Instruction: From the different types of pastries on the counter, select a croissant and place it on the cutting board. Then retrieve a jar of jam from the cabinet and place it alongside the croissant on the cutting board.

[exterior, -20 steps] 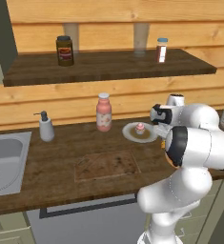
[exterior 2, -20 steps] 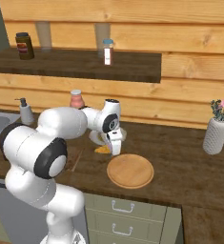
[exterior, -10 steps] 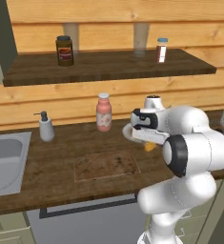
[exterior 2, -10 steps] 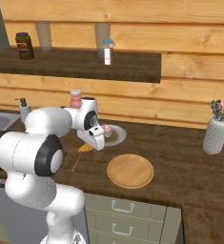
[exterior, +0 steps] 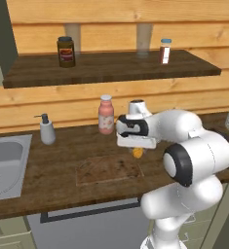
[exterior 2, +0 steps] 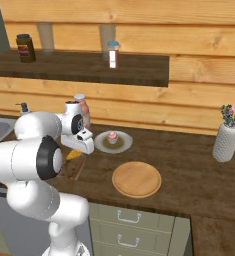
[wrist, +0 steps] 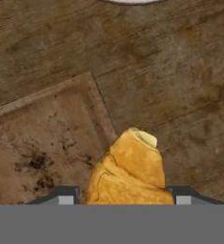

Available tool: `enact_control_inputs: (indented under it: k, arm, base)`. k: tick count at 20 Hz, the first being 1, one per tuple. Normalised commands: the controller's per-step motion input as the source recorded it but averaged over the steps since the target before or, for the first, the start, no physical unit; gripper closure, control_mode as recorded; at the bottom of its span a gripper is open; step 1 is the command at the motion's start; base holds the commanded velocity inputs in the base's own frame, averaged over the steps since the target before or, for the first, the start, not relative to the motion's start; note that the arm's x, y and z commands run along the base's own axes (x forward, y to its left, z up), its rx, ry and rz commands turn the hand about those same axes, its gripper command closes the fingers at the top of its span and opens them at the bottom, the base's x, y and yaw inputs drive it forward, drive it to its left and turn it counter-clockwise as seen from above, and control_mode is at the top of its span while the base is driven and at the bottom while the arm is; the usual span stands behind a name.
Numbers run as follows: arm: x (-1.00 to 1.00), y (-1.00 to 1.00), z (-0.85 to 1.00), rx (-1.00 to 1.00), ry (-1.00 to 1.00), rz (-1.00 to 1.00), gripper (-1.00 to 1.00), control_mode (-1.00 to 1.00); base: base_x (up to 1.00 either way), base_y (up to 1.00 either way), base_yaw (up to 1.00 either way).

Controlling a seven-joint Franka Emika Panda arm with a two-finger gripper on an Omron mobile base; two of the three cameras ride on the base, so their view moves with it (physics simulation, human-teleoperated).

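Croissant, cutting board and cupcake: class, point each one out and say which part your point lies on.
croissant [wrist: 130,171], hand view, its golden middle.
cutting board [exterior: 108,170], left base view, its bare scratched top.
cupcake [exterior 2: 112,136], right base view, its pink frosting.

The small golden-orange croissant is cut off at its lower end by the hand view's bottom, and in the left base view it is in plain sight just below the white hand. The flat dark brown wooden cutting board is cropped at the left edge. The labels on the shelf jars cannot be read.
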Motion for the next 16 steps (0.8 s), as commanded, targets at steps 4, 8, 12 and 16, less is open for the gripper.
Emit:
enact_control_inputs:
  k: [4,8,12,16]
  arm:
    - [0.02,0.62,0.0,0.0,0.04,0.25,1.0,-1.0]
    - [0.06,0.48,-0.17,0.01,0.1,0.22,1.0,-1.0]
    - [0.1,0.0,-0.55,0.0,0.08,0.14,1.0,-1.0]
    - [0.0,0.06,-0.37,0.0,0.0,0.03,1.0,-1.0]
  base:
    - [0.0,0.0,0.0]
    - [0.0,0.0,0.0]
    - [0.0,0.0,0.0]
    - [0.0,0.0,0.0]
